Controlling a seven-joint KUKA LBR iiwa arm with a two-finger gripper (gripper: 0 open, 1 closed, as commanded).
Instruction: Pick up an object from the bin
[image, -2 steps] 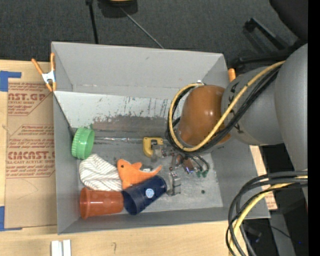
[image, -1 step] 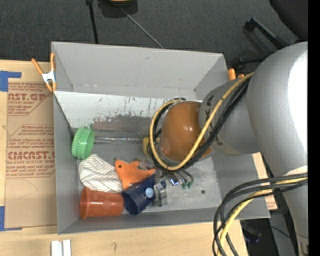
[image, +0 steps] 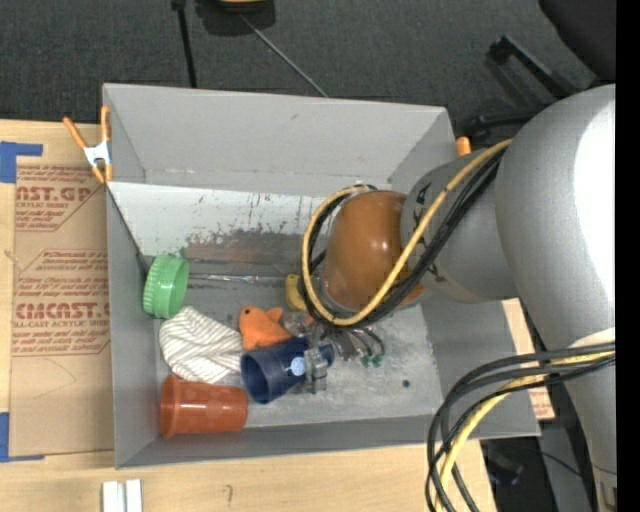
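Observation:
My gripper (image: 318, 362) reaches down in the middle of the bin, under the arm's orange cover, right at the base of a dark blue cup (image: 268, 371) that lies on its side with its mouth toward the lower left. The cup's base looks pressed against the fingers. An orange soft toy (image: 260, 325) lies just above the cup, touching it. A white striped cloth (image: 199, 347) is bunched to the cup's left. Something small and yellow (image: 294, 291) peeks out by the cover's left edge.
An orange-red cup lies on its side (image: 203, 408) in the bin's lower left corner. A green lid-like ring (image: 166, 286) stands by the left wall. A small green bit (image: 373, 357) lies right of the gripper. The arm and cables cover the bin's right side.

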